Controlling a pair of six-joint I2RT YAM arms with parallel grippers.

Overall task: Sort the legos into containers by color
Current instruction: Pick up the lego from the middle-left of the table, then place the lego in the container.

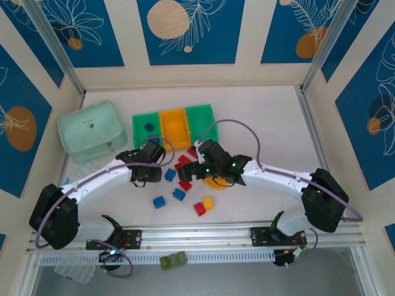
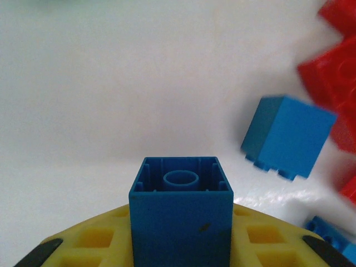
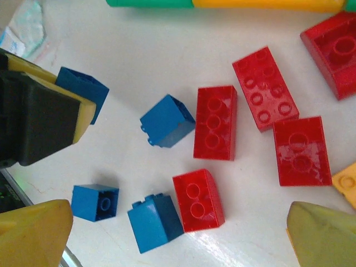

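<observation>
Two tools hang over the worktop (image 1: pixel 265 117): left tool (image 2: pixel 181 250) clamps a blue lego (image 2: pixel 181 211) between its yellow pads (image 2: pixel 89 239), right tool (image 1: pixel 187 174) gapes wide above scattered red legos (image 3: pixel 215 122), just before the bins (image 1: pixel 203 120)

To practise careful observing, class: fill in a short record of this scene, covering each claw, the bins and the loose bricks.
left claw: shut on a blue brick
right claw: open, empty, over the loose bricks
bins: green, orange, green, in a row
left bin: holds another blue brick
loose bricks: red, blue, yellow, on the table near the bins
</observation>
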